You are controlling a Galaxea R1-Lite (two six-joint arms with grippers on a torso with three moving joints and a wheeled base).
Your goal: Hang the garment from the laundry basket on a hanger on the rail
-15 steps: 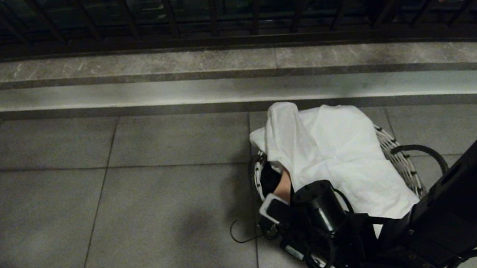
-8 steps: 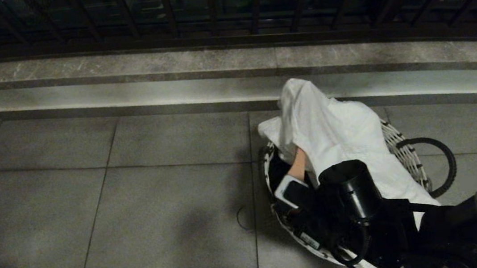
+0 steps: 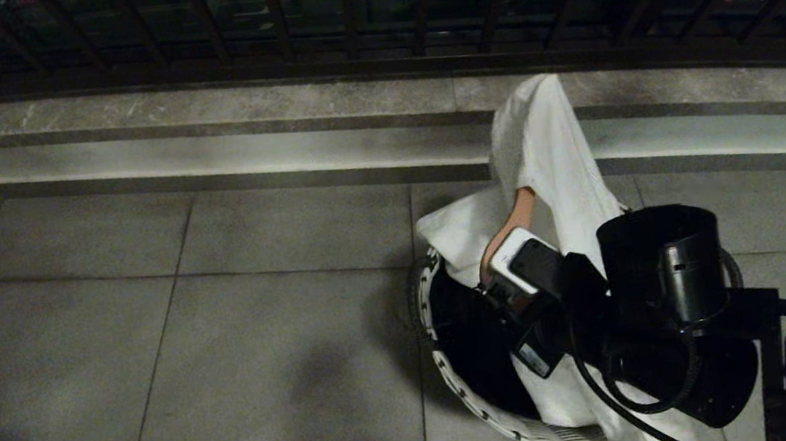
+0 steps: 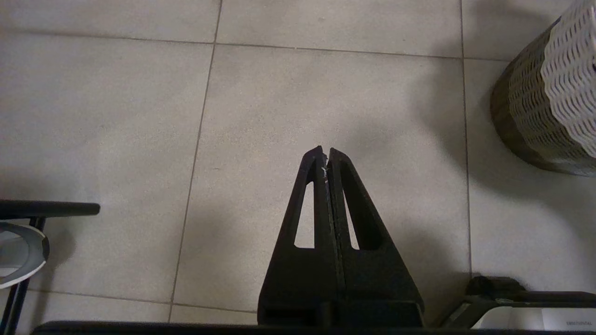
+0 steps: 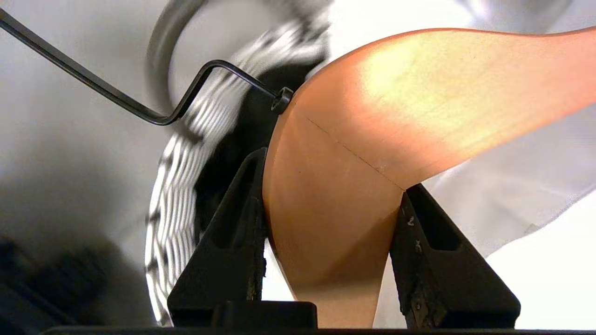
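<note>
right gripper [image 5: 328, 186] fingers clenched on wooden hanger [image 5: 372, 139] carrying white garment [image 3: 548, 151], raised above laundry basket [image 3: 456, 383] on tiled floor [image 3: 228, 328]. left gripper [image 4: 326, 156] fingers pressed together, over floor.

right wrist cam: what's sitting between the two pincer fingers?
The wooden hanger, at its middle by the metal hook; the right pincer is clamped on it. Right wrist view shows it, white garment behind.

A white garment [image 3: 548, 151] draped on a wooden hanger [image 5: 372, 139] with a black wire hook rises partly out of the round white woven laundry basket [image 3: 456, 383], which stands upright on the tiled floor [image 3: 228, 328].
</note>
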